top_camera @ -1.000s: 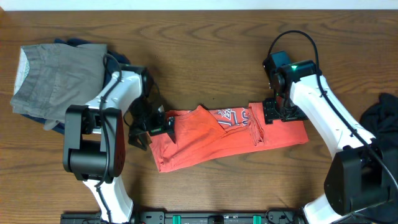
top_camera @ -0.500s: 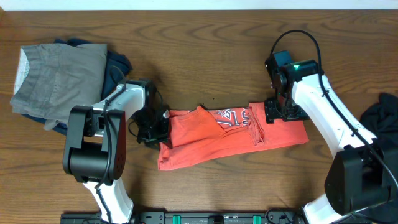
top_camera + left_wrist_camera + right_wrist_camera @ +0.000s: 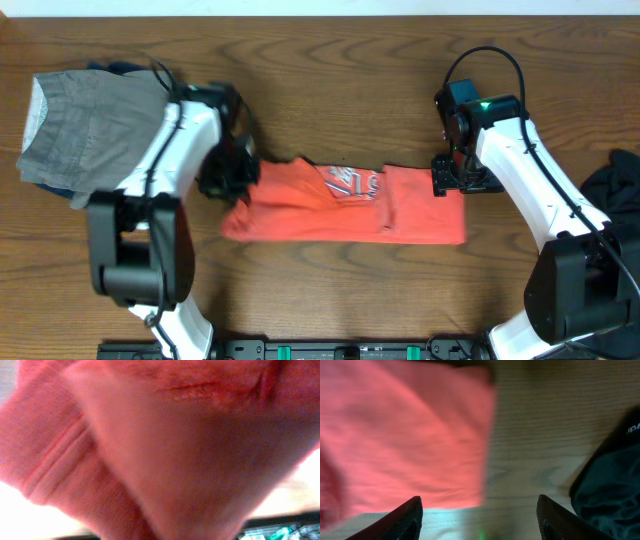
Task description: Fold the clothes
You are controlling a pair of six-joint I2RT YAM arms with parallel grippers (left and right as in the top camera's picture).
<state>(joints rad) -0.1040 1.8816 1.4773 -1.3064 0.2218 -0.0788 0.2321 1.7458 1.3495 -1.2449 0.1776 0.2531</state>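
Back left corner of desk (image 3: 330,80): folded grey garment (image 3: 90,125) with a dark blue piece (image 3: 120,68) showing from under its back edge.

Left arm (image 3: 165,160): rises from the front edge, runs back toward the grey pile, then bends at the elbow and turns inward. Left fingers (image 3: 228,175) sit at the left end of the T-shirt (image 3: 340,210). Left wrist view is filled with blurred red cloth (image 3: 150,450) right up against the lens, one stitched hem visible. The fingers are hidden there, but they are closed, gripping the shirt.

Desk middle: T-shirt lies as a long coral-red band running left to right, its left end bunched and creased. White lettering (image 3: 352,181) shows on a flap near the band's back edge.

Right arm (image 3: 530,190): rises from the front right corner, slants back and inward, wrist turned down. Right fingers (image 3: 448,180) are at the T-shirt's back right corner. In the wrist view both fingers (image 3: 405,520) are spread wide and grip nothing. The shirt's right edge (image 3: 487,435) and bare wood lie between them.

Right edge: a black garment (image 3: 618,185), apart from the shirt.
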